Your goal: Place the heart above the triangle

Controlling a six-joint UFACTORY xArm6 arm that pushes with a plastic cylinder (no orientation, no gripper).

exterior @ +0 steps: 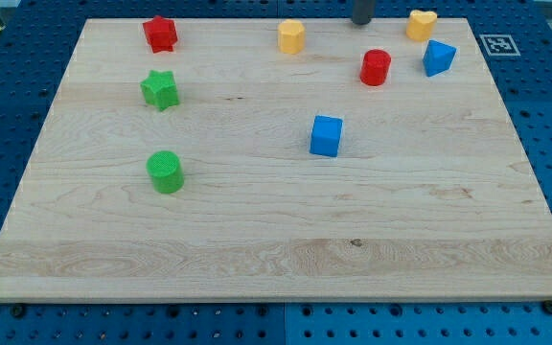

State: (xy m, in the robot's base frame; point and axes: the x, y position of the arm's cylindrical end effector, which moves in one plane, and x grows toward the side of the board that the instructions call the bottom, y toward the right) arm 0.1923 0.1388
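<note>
Nearest, a green cylinder sits on the surface. My tip, no pincer, rests at the view's top, left of the yellow heart, which lies just above the blue triangle

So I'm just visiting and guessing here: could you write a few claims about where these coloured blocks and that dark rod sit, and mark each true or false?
1. My tip is at the view's top, between the yellow hexagon and the yellow heart. True.
2. The yellow heart lies at the view's bottom left. False: it is at the top right, just above the blue triangle.
3. Two blocks are green. True: a green star and a green cylinder.
4. The red cylinder touches the blue cube. False: they are apart.
</note>
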